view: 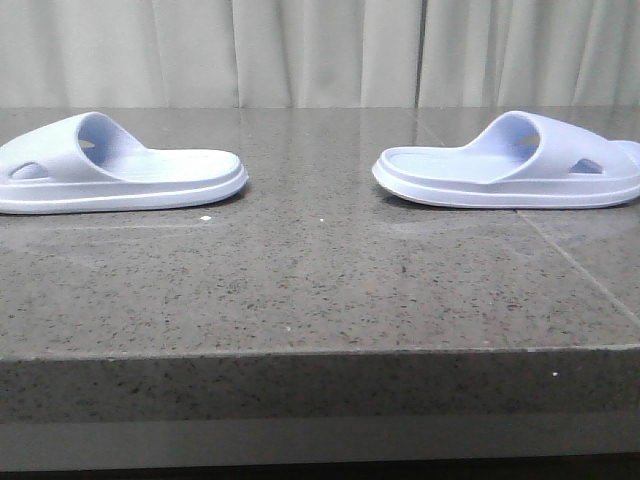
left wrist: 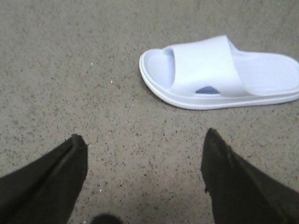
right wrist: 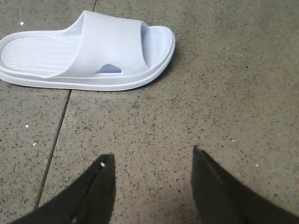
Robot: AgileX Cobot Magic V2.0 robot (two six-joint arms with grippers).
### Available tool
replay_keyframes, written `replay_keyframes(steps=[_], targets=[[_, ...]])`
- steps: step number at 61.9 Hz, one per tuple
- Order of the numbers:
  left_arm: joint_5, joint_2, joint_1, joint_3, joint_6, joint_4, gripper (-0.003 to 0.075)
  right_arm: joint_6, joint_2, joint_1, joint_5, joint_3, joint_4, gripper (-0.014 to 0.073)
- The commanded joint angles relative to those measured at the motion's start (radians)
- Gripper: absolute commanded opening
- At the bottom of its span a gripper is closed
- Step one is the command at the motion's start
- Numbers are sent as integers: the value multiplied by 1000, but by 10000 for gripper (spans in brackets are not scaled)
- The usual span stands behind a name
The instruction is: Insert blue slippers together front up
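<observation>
Two pale blue slippers lie flat on the grey speckled table, soles down, heels facing each other. The left slipper (view: 115,165) sits at the far left with its toe off the frame's left edge. It also shows in the left wrist view (left wrist: 219,72). The right slipper (view: 515,165) sits at the far right and also shows in the right wrist view (right wrist: 88,51). My left gripper (left wrist: 145,144) is open and empty above bare table, short of its slipper. My right gripper (right wrist: 152,156) is open and empty above bare table, short of its slipper. Neither gripper shows in the front view.
The stone table (view: 320,290) has a front edge low in the front view. A thin seam (right wrist: 56,135) crosses the table surface near the right slipper. A pale curtain (view: 320,50) hangs behind the table.
</observation>
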Motion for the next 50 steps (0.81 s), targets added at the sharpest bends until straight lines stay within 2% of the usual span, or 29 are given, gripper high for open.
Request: replay_keyframes(steps=[1, 19, 24, 33, 41, 50], targets=[[10, 81, 3, -77, -6, -6, 489, -5, 8, -7, -70, -34, 3, 405], [176, 333, 3, -221, -6, -10, 489, -5, 8, -7, -70, -34, 3, 405], [177, 386, 3, -245, -1, -10, 487, -5, 8, -7, -70, -34, 3, 405], [149, 459, 36, -282, 9, -44, 412, -5, 8, -7, -74, -34, 3, 405], [145, 525, 137, -317, 122, -192, 329, -5, 8, -7, -74, -34, 3, 405], [151, 610, 261, -349, 344, -491, 327, -5, 8, -7, -75, -34, 3, 405]])
